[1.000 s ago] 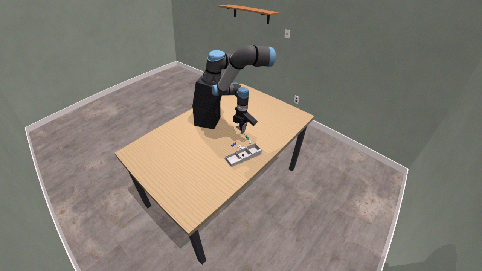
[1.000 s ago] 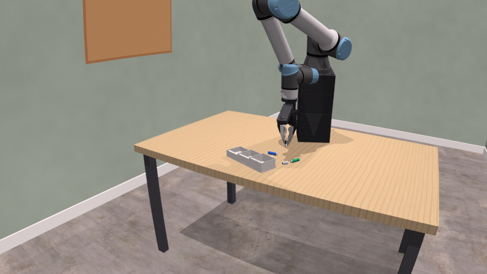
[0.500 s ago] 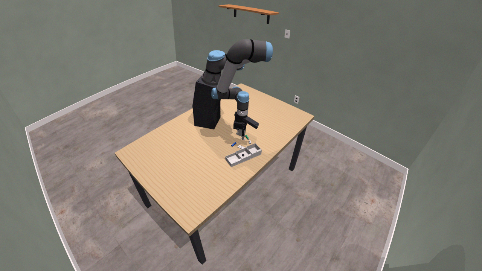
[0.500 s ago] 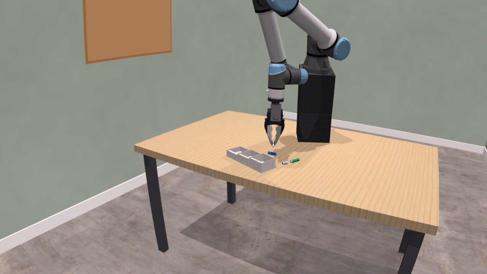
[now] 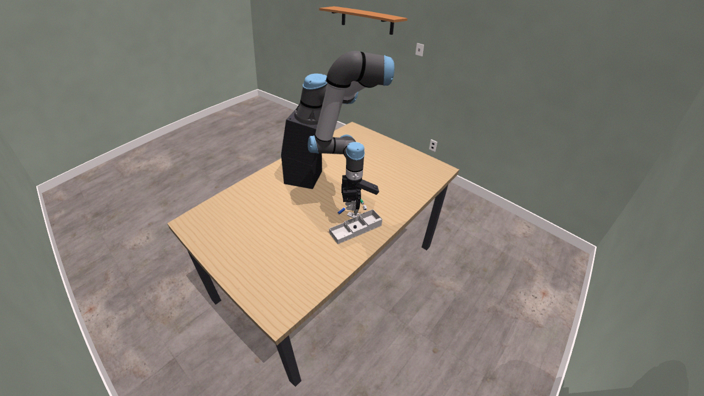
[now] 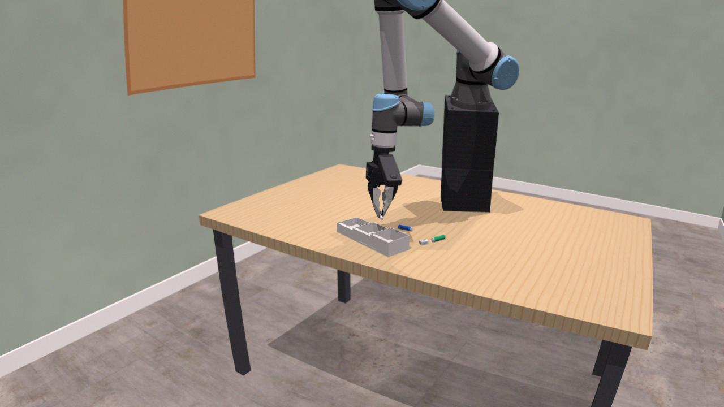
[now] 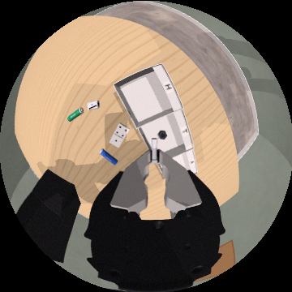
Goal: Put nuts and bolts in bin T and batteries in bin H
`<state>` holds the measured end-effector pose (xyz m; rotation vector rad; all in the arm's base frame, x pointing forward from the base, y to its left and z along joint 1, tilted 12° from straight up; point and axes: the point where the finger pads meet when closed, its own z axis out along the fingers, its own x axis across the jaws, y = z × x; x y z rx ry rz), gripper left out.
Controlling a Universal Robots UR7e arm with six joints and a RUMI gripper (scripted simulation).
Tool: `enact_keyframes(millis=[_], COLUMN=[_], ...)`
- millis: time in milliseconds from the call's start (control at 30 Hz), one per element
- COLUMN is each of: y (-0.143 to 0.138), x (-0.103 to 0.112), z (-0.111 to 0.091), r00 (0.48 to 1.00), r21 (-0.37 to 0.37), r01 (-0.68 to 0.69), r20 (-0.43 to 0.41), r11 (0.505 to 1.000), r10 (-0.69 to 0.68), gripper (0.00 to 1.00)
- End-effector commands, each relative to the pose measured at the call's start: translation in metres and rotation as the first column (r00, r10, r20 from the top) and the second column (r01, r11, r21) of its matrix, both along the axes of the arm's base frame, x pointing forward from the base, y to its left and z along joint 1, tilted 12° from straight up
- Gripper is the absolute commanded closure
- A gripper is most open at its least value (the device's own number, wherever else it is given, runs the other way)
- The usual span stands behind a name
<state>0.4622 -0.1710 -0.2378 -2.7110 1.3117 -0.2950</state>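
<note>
My gripper point(image 7: 154, 150) point(image 6: 381, 214) point(image 5: 353, 203) is shut on a thin grey bolt point(image 7: 154, 145) that sticks out past the fingertips. It hangs just above the near edge of the bin marked T point(image 7: 185, 136), the middle one of a grey three-bin tray point(image 5: 344, 240) point(image 6: 376, 246). A black nut point(image 7: 162, 134) point(image 5: 354, 226) lies in the T bin. The bin marked H point(image 7: 167, 86) is empty. A blue battery point(image 7: 109, 157) point(image 6: 404, 227) point(image 5: 341, 210) and a green battery point(image 7: 75, 114) point(image 6: 438, 237) lie on the table beside the tray.
A white domino point(image 7: 119, 135) lies between the blue battery and the tray. A smaller white tile point(image 7: 92, 105) point(image 6: 423, 242) lies by the green battery. A third bin marked A point(image 7: 191, 162) ends the tray. The arm's black base point(image 6: 468, 167) stands behind.
</note>
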Motion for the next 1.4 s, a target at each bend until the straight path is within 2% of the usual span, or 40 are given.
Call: enact_keyframes(millis=[0,367,1367], y=[-0.0231,-0.0247,-0.0189], x=[0.0154,0.0165,0.0127], z=[-0.0001,0.0001,-0.0003], r00=[0.988,0.916,0.916], r21=[-0.018,-0.043,-0.043], r01=[-0.155,-0.401,-0.401], r20=[-0.005,-0.019,-0.019], r11=[0.988,0.915,0.915], r10=[0.155,0.401,0.401], gripper=[1.0,1.0,1.0])
